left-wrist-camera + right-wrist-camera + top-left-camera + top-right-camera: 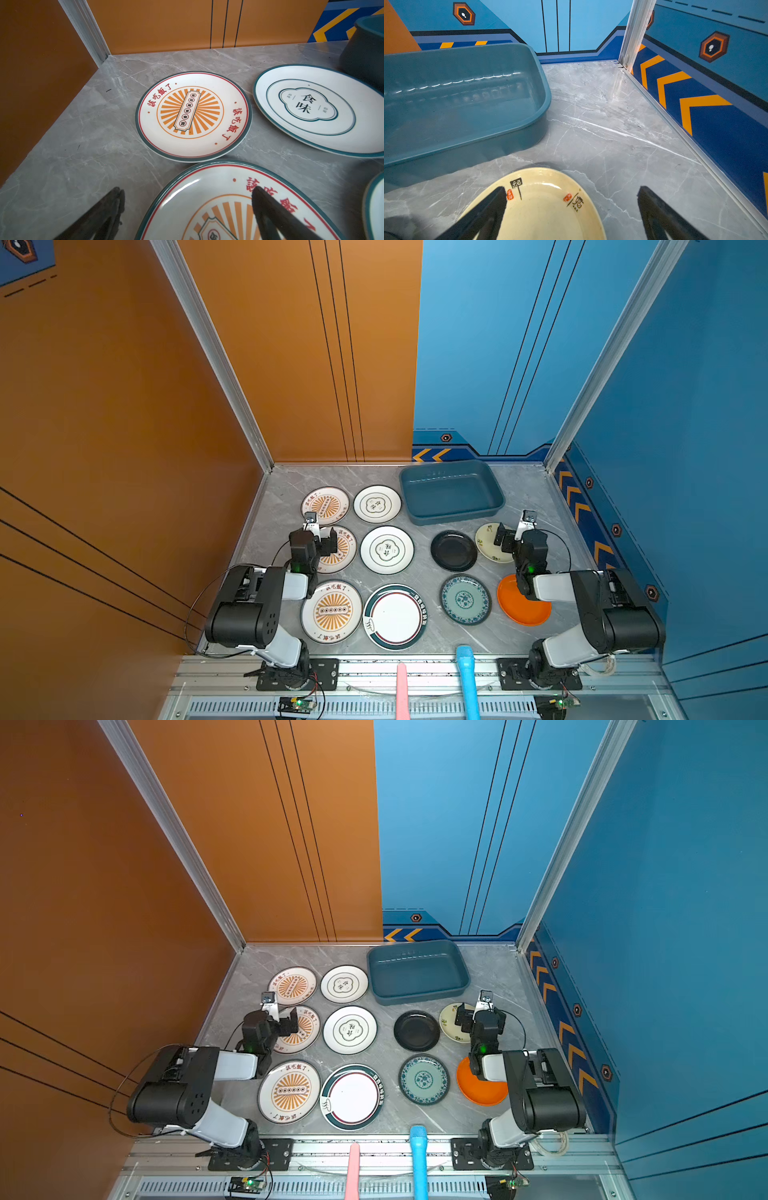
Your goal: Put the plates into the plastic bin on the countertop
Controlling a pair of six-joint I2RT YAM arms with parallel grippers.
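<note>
Ten plates (386,549) on the desk (523,489), all outside the bin (451,499); both claws apart

The grey desk carries everything. The bin stands at its far side, a little right of the middle, and its blue floor is fully in sight in both top views.

All ten plates lie flat on the desk, face up. The two biggest are at the near edge: the near sunburst plate (331,612) on the left and the teal-rimmed plate (395,617) just beside it on the right. Behind them come the middle sunburst plate (347,556) and the middle emblem plate (386,549). Behind these are the far sunburst plate (325,506) and the far emblem plate (377,504), which is just beside the bin's left wall. In front of the bin lie four smaller plates in two rows. The black plate (453,551) and the cream plate (486,543) are close to the bin. The blue plate (465,599) and the orange plate (521,612) are nearer to the front. The right arm (615,614) hides a part of the orange plate.

The left claw (188,191) hangs over the left rim of the middle sunburst plate. Its fingers are wide apart and hold nothing: in the left wrist view one finger (270,209) is over the plate and the other (99,212) over bare desk. If they touch the surface, I cannot tell.

The right claw (572,189) hangs over the right part of the cream plate, also wide apart and with nothing in it. In the right wrist view one finger (483,209) is over this plate, the other (656,209) over the desk beside it.
</note>
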